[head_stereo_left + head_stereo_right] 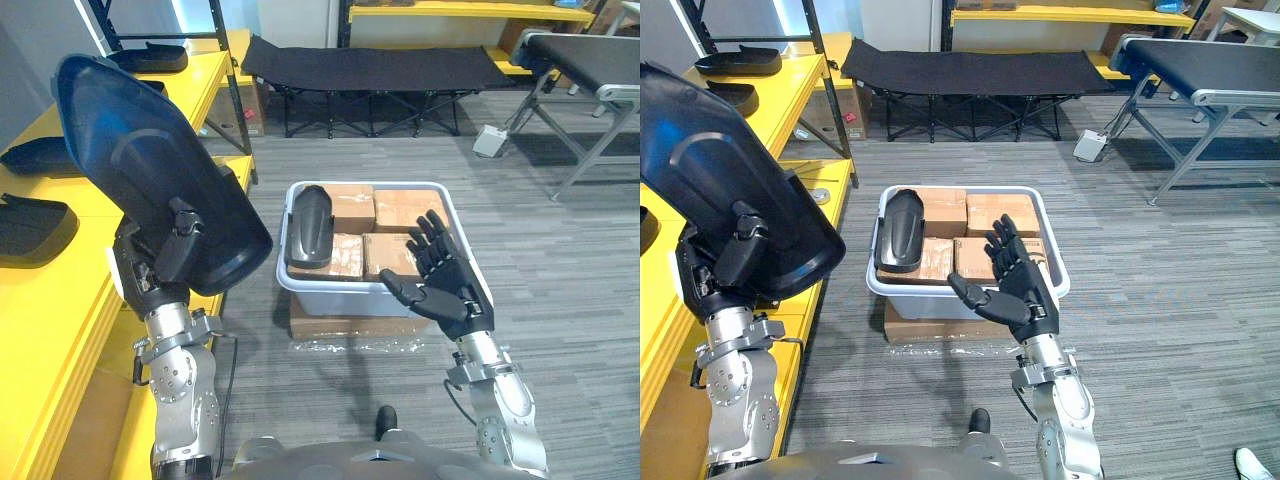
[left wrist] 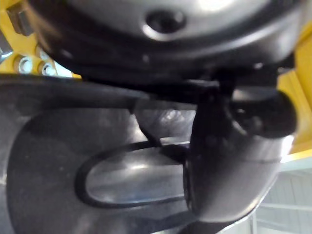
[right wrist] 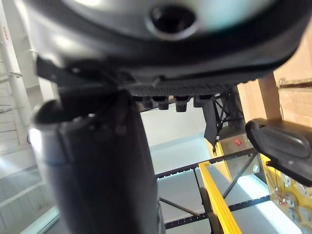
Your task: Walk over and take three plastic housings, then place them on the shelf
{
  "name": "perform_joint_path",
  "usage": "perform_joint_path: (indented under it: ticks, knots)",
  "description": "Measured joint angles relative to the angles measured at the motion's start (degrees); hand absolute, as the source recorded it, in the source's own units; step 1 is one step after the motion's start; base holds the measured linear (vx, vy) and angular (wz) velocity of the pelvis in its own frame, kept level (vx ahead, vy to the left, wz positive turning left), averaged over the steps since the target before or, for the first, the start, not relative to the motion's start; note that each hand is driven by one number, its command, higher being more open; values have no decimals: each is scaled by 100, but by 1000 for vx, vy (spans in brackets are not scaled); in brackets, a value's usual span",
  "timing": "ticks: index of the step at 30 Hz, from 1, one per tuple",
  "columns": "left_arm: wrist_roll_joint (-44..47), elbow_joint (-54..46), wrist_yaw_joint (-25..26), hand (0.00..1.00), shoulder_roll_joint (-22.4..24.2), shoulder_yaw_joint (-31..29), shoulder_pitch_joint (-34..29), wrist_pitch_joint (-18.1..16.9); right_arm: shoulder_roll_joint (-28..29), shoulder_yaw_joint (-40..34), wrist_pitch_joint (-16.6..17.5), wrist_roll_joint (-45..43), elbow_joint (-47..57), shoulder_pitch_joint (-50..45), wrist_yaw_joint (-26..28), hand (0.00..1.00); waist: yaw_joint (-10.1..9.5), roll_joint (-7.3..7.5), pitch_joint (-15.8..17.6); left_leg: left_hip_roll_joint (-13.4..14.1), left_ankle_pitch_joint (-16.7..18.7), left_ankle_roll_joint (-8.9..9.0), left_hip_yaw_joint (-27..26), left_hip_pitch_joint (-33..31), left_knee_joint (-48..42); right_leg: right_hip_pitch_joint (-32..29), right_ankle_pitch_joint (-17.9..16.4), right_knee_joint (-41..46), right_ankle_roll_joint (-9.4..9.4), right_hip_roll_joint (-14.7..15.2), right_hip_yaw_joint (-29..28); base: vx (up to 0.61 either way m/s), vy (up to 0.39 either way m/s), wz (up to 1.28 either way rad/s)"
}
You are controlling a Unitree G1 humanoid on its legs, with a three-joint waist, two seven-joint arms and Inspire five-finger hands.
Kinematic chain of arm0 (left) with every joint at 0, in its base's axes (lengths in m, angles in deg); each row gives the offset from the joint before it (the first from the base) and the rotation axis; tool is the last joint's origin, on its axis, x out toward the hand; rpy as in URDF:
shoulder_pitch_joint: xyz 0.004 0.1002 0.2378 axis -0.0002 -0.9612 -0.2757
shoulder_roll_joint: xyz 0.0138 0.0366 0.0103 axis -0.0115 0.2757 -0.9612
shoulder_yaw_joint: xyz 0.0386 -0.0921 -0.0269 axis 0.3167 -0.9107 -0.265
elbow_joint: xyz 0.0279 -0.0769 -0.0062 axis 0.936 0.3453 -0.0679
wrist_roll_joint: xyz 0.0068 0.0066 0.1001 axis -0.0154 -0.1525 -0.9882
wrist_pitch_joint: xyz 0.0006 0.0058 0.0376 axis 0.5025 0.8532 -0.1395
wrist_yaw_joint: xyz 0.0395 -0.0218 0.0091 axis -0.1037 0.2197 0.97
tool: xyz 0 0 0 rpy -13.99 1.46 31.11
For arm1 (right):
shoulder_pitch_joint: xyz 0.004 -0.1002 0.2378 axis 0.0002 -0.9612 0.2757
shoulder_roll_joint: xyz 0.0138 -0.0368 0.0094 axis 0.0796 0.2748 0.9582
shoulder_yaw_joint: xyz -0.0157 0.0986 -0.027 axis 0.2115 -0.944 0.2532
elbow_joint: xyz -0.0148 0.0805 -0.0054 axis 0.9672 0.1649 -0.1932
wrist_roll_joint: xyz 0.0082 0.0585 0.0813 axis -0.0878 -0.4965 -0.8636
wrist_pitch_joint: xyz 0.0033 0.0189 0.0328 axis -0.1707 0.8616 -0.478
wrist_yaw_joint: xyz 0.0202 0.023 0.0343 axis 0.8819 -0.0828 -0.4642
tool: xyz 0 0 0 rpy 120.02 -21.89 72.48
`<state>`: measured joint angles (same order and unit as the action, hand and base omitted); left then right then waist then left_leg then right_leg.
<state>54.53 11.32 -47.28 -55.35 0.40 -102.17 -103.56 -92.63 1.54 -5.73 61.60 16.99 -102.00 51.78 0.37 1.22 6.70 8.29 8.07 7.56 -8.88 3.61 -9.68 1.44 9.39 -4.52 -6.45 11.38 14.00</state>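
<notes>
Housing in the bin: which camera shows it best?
Right eye view: the bin housing lies whole and unobstructed on the boxes by the bin's left wall. The left eye view shows it whole too, closer to the held housing in the left hand. The right wrist view catches what may be one end.

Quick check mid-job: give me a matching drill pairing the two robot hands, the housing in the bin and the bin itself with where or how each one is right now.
Column A
1. left robot hand
2. right robot hand
3. narrow housing
4. grey bin

Column B
a. stands on a flat carton on the floor
b. open, by the bin's near right corner
c. leans inside the bin at its left wall
d. shut on a large dark housing, held raised

Pairs: 1-d, 2-b, 3-c, 4-a
</notes>
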Motion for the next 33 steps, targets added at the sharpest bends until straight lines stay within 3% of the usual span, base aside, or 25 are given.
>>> perform_joint_path:
  ticks: [3, 7, 11, 15, 19, 21, 24, 26, 28, 29, 33]
  knots:
    - [-17, -295, -4, 0, 131, -87, -179, 46, 13, 150, -2, 308, -213, 258, -370, 100, -67, -14, 30, -49, -74, -9, 321, -71, 9, 137, -5, 0, -47, 52, 339, 20, 7, 54]
    - [-26, -749, 20, 0, 177, -616, -301, 56, 2, 551, -6, 632, -414, 694, -604, 100, -370, -87, 129, -61, -100, -1, 649, -126, -9, 347, -54, 1, -53, 61, 725, 5, 0, 45]
    - [-5, -1044, 26, 0, 229, -1173, -774, 56, -57, 878, -5, 857, -420, 1041, -649, 100, -704, -69, 152, -67, -105, 13, 903, -148, -20, 517, -161, 1, -69, 51, 1004, 16, 7, 35]
    - [92, -1047, 3, 0, 286, -1341, -1026, 207, -62, 939, -9, 847, -419, 1333, -887, 100, -806, -29, 192, -99, -120, 7, 1197, -357, -169, 638, -191, 3, -76, 45, 1328, 1, 10, 49]
    - [238, -1049, -692, 0, 350, -1244, -1015, 412, -55, 844, -29, 839, -399, 1190, -1066, 100, -678, 1, 271, -187, -312, -105, 1304, -717, -236, 1003, -411, 10, -157, 182, 2211, -6, -4, 99]
    - [237, -1063, -993, 0, 353, -1212, -1024, 412, -46, 778, -32, 841, -399, 1115, -1141, 100, -747, -21, 322, -215, -412, -54, 1265, -750, -194, 1048, -458, 95, -213, 270, 2355, 30, 49, 63]
    - [241, -1122, -1150, 0, 349, -1245, -1024, 411, 19, 793, -31, 831, -399, 1089, -1192, 100, -866, -17, 329, -315, -408, -69, 1264, -784, -206, 1026, -539, 255, -290, 412, 2369, 56, 79, 22]
    - [235, -1190, -1270, 0, 307, -1232, -1017, 411, 70, 782, -26, 827, -388, 1050, -1196, 100, -794, -10, 324, -430, -419, -128, 1430, -883, -225, 854, -900, 631, -276, 477, 1999, 71, 74, 53]
    - [210, -1194, -1395, 0, 215, -1054, -974, 414, 65, 706, -25, 843, -344, 886, -1193, 100, -639, 2, 320, -612, -484, -176, 1775, -947, -213, 747, -1337, 996, -168, 433, 1318, 54, 19, 91]
    - [210, -1200, -1528, 0, 167, -912, -964, 413, 65, 633, -25, 841, -336, 751, -1199, 100, -605, -5, 318, -694, -502, -184, 1924, -936, -210, 739, -1500, 1187, 32, 446, 1015, 80, 13, 81]
    - [224, -1329, -1658, 0, 60, -669, -949, 413, 65, 501, -9, 841, -336, 635, -1133, 100, -640, -5, 318, -685, -628, -131, 2004, -1083, -227, 686, -1478, 1305, -11, 402, 939, 43, -6, 46]
